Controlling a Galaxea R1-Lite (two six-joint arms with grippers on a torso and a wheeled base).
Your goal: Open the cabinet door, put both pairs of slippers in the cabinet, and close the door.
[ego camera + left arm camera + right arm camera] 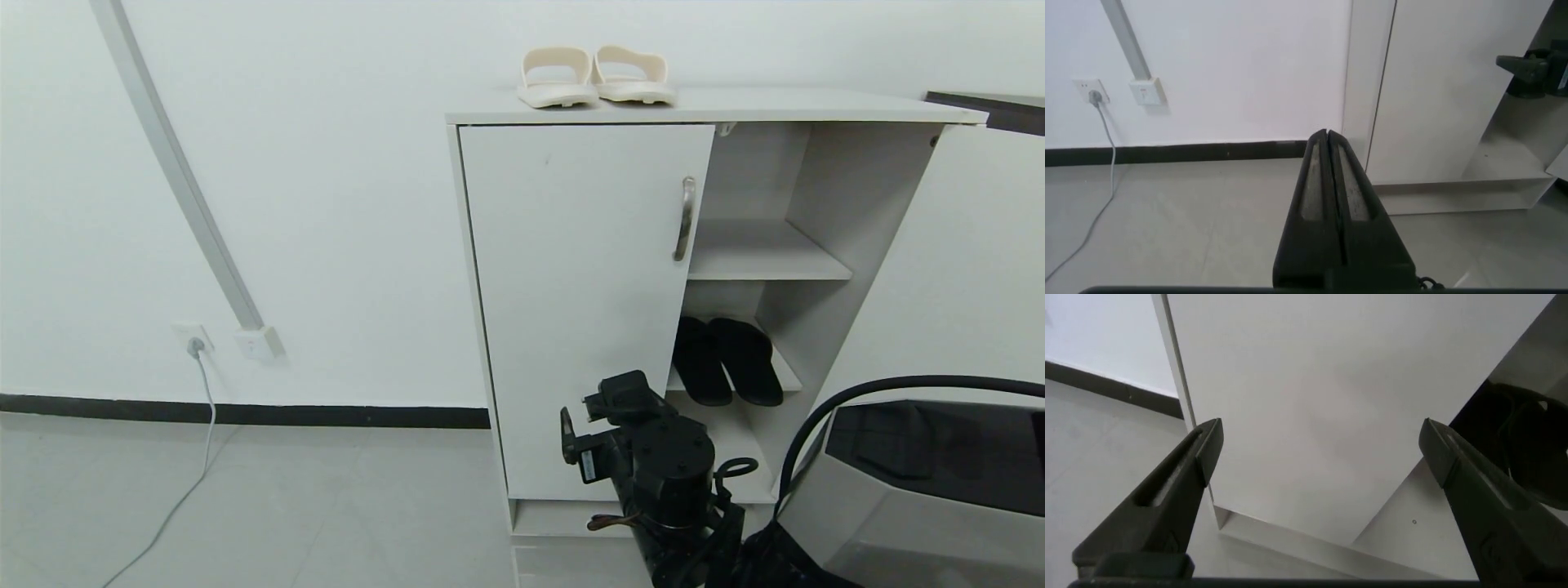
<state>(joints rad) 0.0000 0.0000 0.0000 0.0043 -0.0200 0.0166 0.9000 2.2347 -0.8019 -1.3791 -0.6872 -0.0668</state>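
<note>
Two pairs of slippers: the beige pair (558, 82) on top of the cabinet (816, 106), the black pair (747, 359) on its lower shelf (790, 377). Each pair lies side by side, long axes front to back. Two doors — left door (571, 310) shut, right door (963, 269) open. Left gripper (1327, 135) jaws together; right gripper (1321, 437) jaws apart, facing the left door.

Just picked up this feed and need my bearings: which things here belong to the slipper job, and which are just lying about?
Job:
- cabinet
- open door
- closed door
- beige slippers on top of the cabinet
- black slippers on a shelf inside

Lying about:
- wall socket
- grey cable
- wall conduit
</note>
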